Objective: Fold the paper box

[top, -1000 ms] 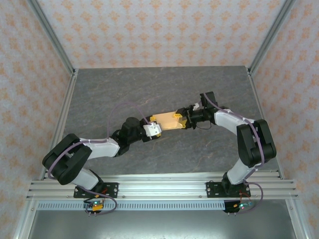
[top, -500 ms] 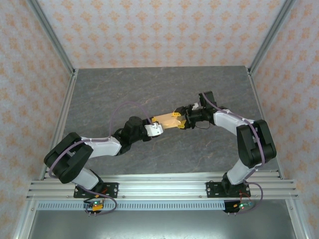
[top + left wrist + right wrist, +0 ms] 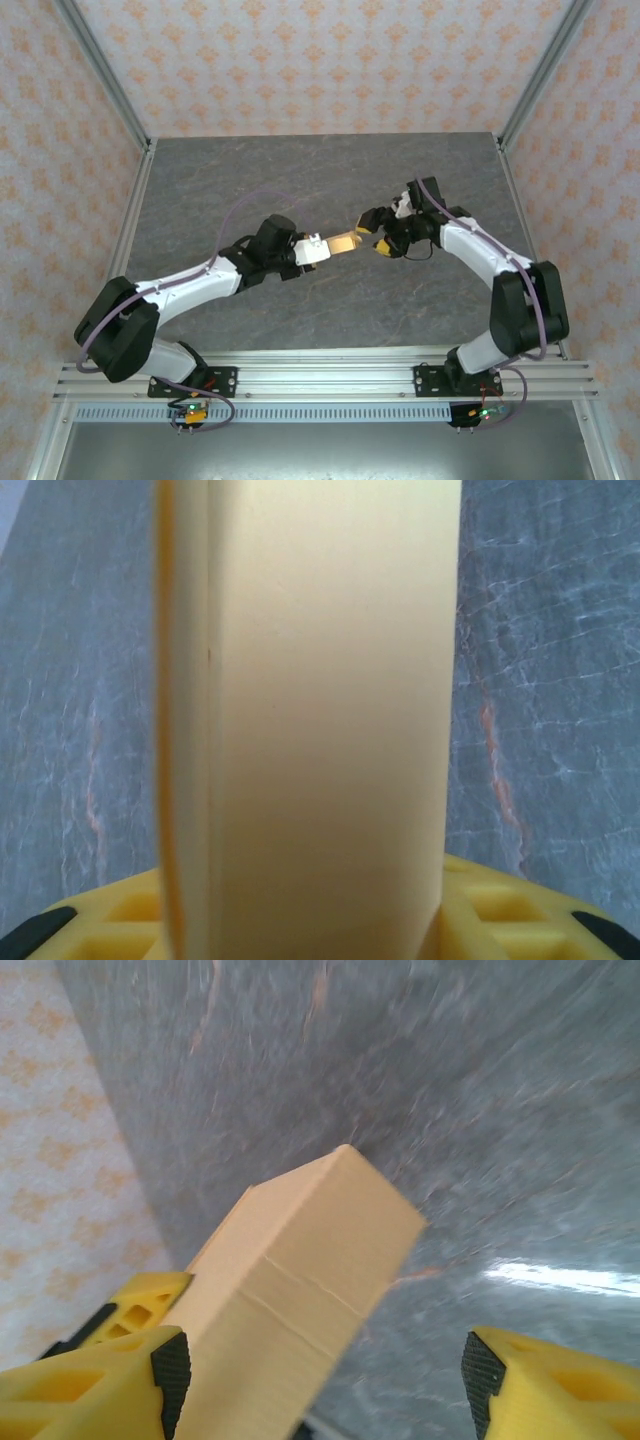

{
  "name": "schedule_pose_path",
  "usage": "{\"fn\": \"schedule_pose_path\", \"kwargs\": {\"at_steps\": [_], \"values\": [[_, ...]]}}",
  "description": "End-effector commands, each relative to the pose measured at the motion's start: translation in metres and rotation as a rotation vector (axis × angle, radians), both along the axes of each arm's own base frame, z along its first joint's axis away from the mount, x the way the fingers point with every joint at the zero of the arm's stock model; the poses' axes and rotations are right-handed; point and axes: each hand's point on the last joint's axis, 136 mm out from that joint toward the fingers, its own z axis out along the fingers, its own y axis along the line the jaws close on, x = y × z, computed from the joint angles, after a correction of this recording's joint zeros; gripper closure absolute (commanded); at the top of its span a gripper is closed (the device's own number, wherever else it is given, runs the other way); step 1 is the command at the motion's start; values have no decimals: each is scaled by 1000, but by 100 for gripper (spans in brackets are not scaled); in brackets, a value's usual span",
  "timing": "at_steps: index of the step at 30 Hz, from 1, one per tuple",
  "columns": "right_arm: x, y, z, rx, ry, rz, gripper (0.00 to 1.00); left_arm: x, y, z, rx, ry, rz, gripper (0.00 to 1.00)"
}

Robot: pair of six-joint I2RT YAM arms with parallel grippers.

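The paper box (image 3: 341, 243) is a small tan cardboard box, held above the grey table between the two arms. My left gripper (image 3: 316, 250) is shut on its left end; in the left wrist view the box (image 3: 320, 730) stands up from between the yellow fingers (image 3: 500, 910). My right gripper (image 3: 372, 232) is at the box's right end with its jaws wide open. In the right wrist view the box (image 3: 300, 1260) lies against the left finger (image 3: 110, 1380), well apart from the right finger (image 3: 540, 1385).
The grey marbled table (image 3: 300, 180) is walled by patterned panels and metal posts (image 3: 105, 75). A metal rail (image 3: 320, 375) with both arm bases runs along the near edge.
My right gripper has opened and let go of the box's right end. The left arm has stretched out and turned the box a little.
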Motion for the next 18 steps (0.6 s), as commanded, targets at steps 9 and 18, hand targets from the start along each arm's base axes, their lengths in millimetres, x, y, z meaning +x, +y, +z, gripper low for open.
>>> {"fn": "schedule_pose_path", "kwargs": {"at_steps": [9,18], "values": [[-1,-75,23,-405,-448,-115,21,-25,7,-25,238,369,-75,55],[-29,-31,27,-457,-854,214,26,-27,2,-40,304,467,-144,49]]}}
